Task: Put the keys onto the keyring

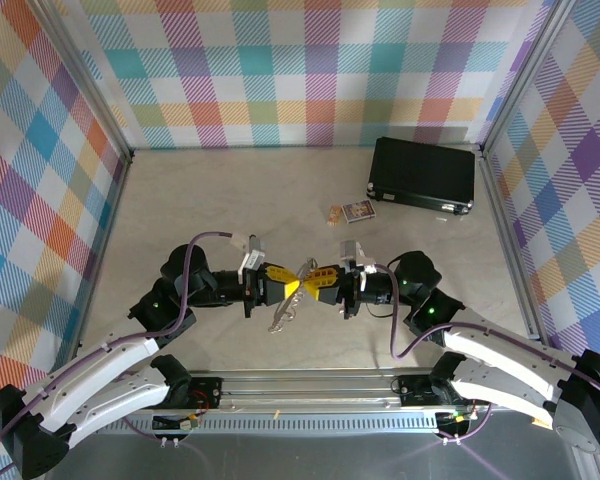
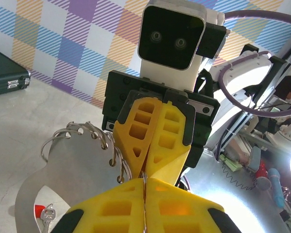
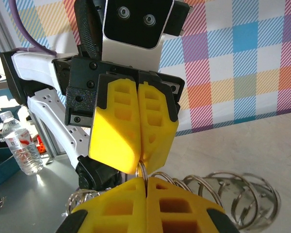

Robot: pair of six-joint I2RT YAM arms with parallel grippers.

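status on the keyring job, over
Both shut on keyring: left gripper and right gripper, jaws tip to tip. Red key on table, not on ring. No obstruction seen.

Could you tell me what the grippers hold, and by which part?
The left gripper and right gripper both pinch the keyring by its coiled wire edge.

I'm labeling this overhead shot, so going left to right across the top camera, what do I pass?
Left gripper → right gripper → black case. The keyring overlaps both grippers, so it's left out.
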